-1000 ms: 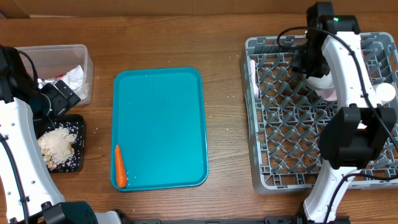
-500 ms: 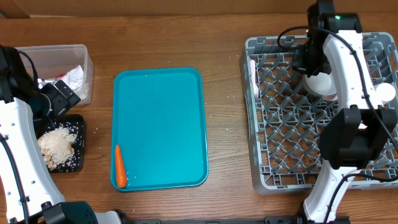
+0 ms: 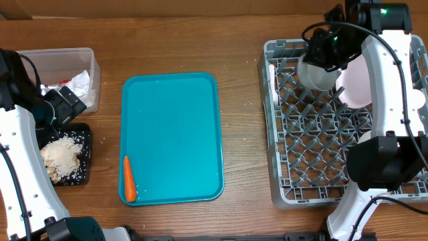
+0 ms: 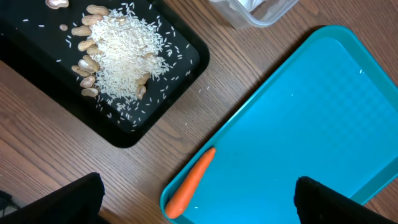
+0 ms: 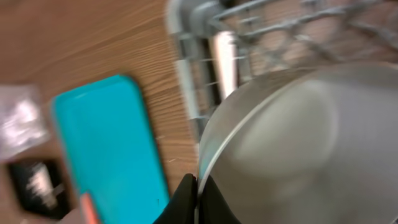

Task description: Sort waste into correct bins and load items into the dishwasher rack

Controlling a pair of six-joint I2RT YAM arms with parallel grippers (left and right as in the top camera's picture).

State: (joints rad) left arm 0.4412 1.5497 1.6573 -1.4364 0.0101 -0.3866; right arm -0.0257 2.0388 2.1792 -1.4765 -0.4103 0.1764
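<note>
My right gripper (image 3: 324, 55) is shut on the rim of a small white bowl (image 3: 314, 71) and holds it above the back left part of the grey dishwasher rack (image 3: 287, 187). The right wrist view is blurred and shows the fingers (image 5: 198, 194) pinching the bowl (image 5: 292, 137). A pale pink plate (image 3: 354, 87), a white cup (image 3: 416, 100) and a white fork (image 3: 272, 84) are in the rack. An orange carrot (image 3: 129, 179) lies in the teal tray's near left corner. My left gripper (image 4: 199, 208) is open and empty near the black tray.
The teal tray (image 3: 174, 120) lies mid-table. A clear tub (image 3: 90, 63) at far left holds a crumpled napkin and foil. The black tray (image 3: 83, 137) in front of it holds white grains and pale nuts (image 4: 118, 53). My left arm runs along the left edge.
My right gripper has carried the bowl left and toward the back of the rack, uncovering the pink plate. The left arm has not moved.
</note>
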